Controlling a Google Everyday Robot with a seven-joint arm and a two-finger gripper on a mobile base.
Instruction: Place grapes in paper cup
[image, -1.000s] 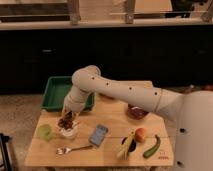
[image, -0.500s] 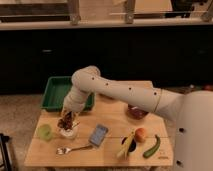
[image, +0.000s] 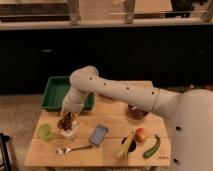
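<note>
The white arm (image: 120, 92) reaches from the robot's body at the right edge across the wooden bench (image: 112, 120) and bends down toward its left front part. The end effector (image: 67, 117) hangs directly above the paper cup (image: 68, 132), and whether it is spread or pinched cannot be told. The grapes (image: 65, 124), a dark reddish-purple clump, sit right at the cup's mouth, under the end effector; whether they rest inside the cup or hang from the end effector is unclear.

Just left of the cup lies a lime-green round object (image: 45, 131), close to it but apart. In front of the cup, near the bench's front edge, lies a metal spoon (image: 72, 149), bowl to the left. To the right of the cup rests a light blue flat packet (image: 98, 135), tilted. Farther right are a banana (image: 127, 146), a red-yellow apple (image: 141, 134) just beside it, and a green cucumber-like vegetable (image: 152, 147) near the right front corner. A dark red bowl (image: 137, 113) sits behind the apple, partly under the arm. A green tray (image: 55, 90) occupies the back left corner, the arm's elbow passing over its right side
</note>
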